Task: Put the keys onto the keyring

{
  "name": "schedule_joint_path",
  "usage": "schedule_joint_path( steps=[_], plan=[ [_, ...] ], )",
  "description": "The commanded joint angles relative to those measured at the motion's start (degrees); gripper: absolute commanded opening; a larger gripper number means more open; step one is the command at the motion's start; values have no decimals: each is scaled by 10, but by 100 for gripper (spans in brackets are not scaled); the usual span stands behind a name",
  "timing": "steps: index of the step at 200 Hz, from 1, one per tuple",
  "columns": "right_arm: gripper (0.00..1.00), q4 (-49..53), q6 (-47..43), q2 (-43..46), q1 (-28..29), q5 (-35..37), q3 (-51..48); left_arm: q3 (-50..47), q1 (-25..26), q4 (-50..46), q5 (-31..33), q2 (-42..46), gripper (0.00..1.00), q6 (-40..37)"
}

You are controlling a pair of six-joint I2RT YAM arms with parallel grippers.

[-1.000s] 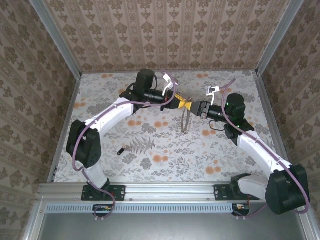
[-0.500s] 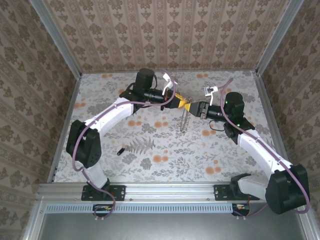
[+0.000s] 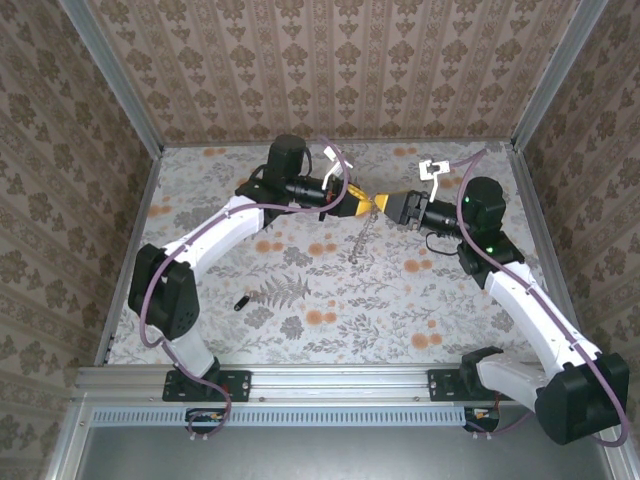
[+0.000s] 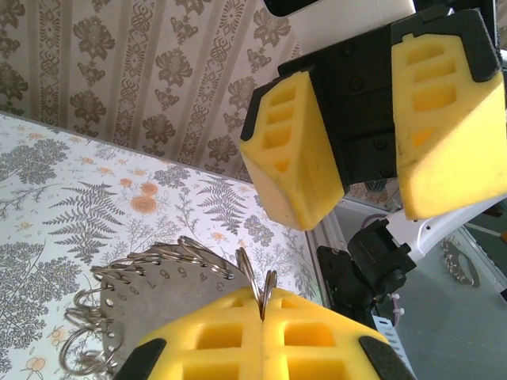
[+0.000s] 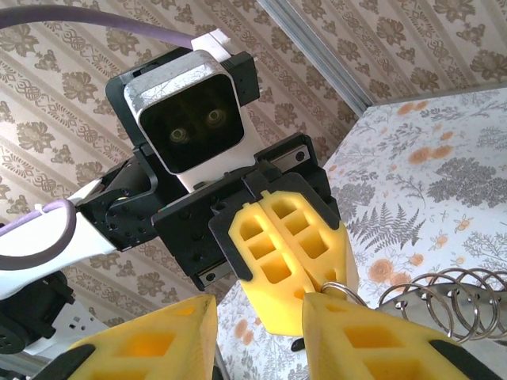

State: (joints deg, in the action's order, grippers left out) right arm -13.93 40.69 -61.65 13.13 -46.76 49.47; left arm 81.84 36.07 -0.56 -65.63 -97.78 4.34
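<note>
1. Worktop (image 3: 330, 300): floral sheet, well below both sets of jaws, which meet in the air over its far half.
2. Left arm (image 3: 215, 235) comes in from the left and right arm (image 3: 520, 290) from the right, so the jaws face each other nose to nose.
3. Left gripper (image 3: 362, 203): jaws clenched, yellow pads pressed flat together. The left wrist view shows a thin wire loop of the keyring pinched in the seam between the pads.
4. Right gripper (image 4: 372, 198): jaws released, with a clear gap between the yellow pads and nothing in it. They sit just beyond the tips of the left jaws, very close. I can't tell whether they touch.
5. Keyring (image 4: 170, 273): grey metal piece with a row of wire coils along its rim. It is held by the left jaws at one loop and the rest hangs below them. In the right wrist view the coils stick out just beside the right-hand pad.
6. Key (image 3: 240, 302): small, dark, lying flat on the worktop. It is well apart from both jaws, on the left arm's side, nearer the bases.
</note>
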Motion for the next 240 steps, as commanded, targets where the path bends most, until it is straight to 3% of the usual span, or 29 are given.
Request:
schedule_joint_path(
  steps=[1,240],
  plan=[
    [35,-16,6,-2,-4,2,15,4,5,14,-26,22,0,6],
    [30,-59,21,-25,1,-36,-46,15,9,20,-24,25,0,10]
  ],
)
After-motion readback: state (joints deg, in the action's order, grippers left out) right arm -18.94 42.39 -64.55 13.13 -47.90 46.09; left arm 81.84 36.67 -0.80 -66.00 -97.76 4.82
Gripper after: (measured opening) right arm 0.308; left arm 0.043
